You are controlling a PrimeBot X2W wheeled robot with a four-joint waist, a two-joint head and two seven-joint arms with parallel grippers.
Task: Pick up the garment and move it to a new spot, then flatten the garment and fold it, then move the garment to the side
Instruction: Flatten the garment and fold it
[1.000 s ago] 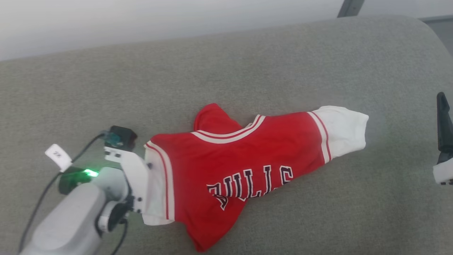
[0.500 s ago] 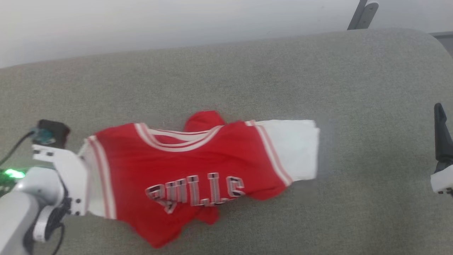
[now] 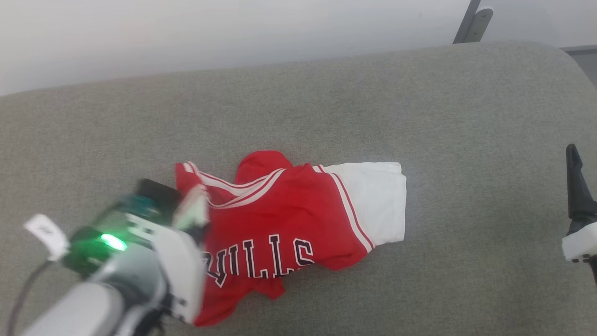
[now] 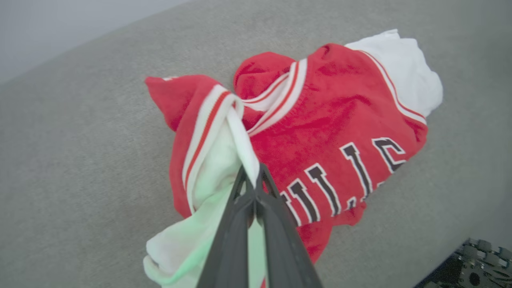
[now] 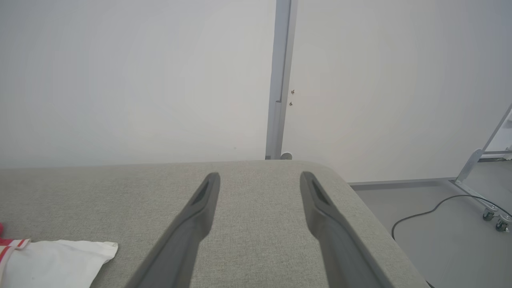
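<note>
Garment (image 4: 332,116) bunches beyond your left gripper (image 4: 252,180), clamped on a thin sleeve fold; jerk and it slips. Right gripper (image 5: 260,178) gapes empty.

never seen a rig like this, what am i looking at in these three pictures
It is a two-armed robot seen through its own cameras. One picture looks down from its head; the other two look out from each wrist. A small red Bulls jersey lies crumpled on a grey upholstered cushion. The left gripper is shut on the jersey's white sleeve. The right gripper is open, holding nothing, off to the side over the cushion.
</note>
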